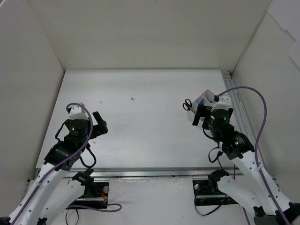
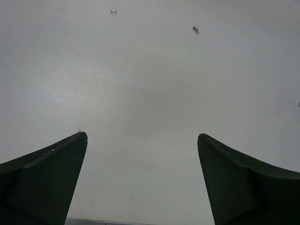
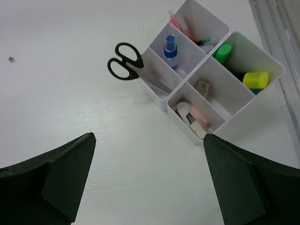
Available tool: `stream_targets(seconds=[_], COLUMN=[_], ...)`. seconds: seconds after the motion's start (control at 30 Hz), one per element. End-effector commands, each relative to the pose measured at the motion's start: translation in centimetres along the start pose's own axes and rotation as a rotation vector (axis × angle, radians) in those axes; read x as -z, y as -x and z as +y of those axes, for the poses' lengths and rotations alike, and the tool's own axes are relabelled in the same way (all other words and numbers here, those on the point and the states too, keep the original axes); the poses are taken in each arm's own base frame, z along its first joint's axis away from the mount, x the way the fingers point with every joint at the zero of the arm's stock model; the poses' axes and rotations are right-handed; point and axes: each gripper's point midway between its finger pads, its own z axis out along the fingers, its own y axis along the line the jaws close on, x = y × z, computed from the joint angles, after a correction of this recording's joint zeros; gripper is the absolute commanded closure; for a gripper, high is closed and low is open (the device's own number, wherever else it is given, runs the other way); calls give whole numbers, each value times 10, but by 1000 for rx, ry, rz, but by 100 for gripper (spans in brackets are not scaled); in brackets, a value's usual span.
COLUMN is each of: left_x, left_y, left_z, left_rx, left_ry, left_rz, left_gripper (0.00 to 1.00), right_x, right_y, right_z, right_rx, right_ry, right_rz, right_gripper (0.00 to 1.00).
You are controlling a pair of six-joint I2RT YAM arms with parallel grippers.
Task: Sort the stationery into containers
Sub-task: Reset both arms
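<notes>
Sorting looks done: the tray (image 3: pixel 248 110) ahead of the spread right gripper (image 3: pixel 149 137) holds everything; the left gripper (image 2: pixel 142 136) is spread too; withdraw next.

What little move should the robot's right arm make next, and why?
Probably lift the right gripper away from the tray. Its jaws are open and empty, the scissors stand in a compartment with handles over the rim, the glue bottle and highlighters sit inside, and no loose stationery shows on the table.
</notes>
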Motion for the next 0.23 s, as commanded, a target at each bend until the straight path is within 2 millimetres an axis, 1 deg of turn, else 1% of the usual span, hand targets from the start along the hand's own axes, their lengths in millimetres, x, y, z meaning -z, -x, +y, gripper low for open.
stream_targets(seconds=[0.0, 0.2], left_x=[11, 10], left_y=[28, 22], left_z=[-1, 6], left_rx=[65, 77], left_ry=[16, 43], left_rz=[-74, -71], left_gripper=[0, 1], right_x=[-7, -7], right_y=[2, 0], right_z=[12, 1], right_rx=[-106, -111], right_ry=[26, -13], right_rz=[-26, -58], right_gripper=[2, 2])
